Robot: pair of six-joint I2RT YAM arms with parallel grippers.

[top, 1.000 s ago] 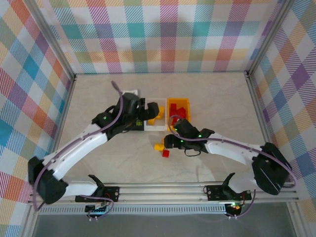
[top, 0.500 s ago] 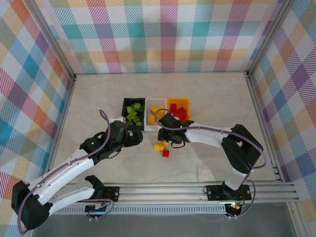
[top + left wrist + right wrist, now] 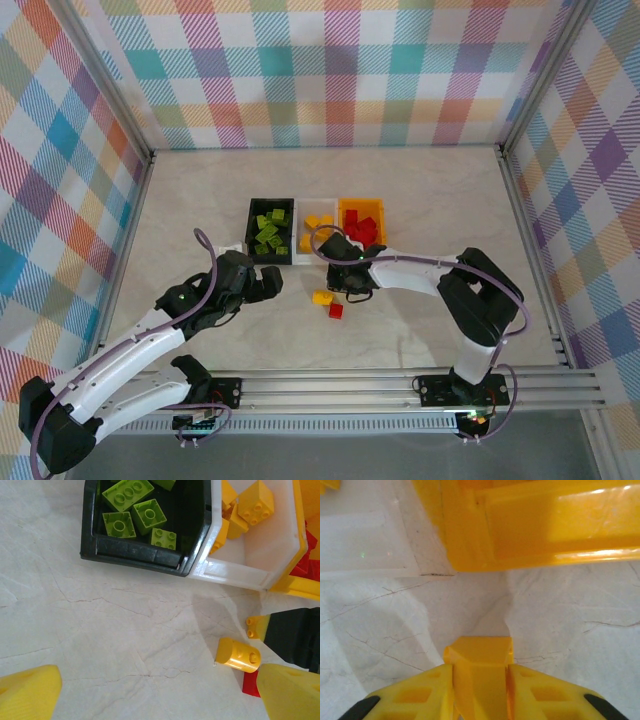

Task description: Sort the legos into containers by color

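No letters, numbers or labels can be read on the legos (image 3: 150, 515) or containers (image 3: 135, 552).

Looks glossy, moulded plastic: black bin (image 3: 135, 552), white bin (image 3: 235, 572), orange-yellow bin (image 3: 545, 525). Smooth hard plastic: lime legos (image 3: 150, 515), yellow lego (image 3: 480, 652) in right claw (image 3: 480, 670). Matt, marble-veined surface (image 3: 100, 630).

The left arm (image 3: 130, 345) and right arm (image 3: 420, 268) are built of white tube links with bulky black joints, and each carries a small green light. A grey-purple cable (image 3: 213, 262) loops along each arm. The bases (image 3: 203, 385) are black. The fingers (image 3: 30, 690) are yellow wedges with recessed pockets.
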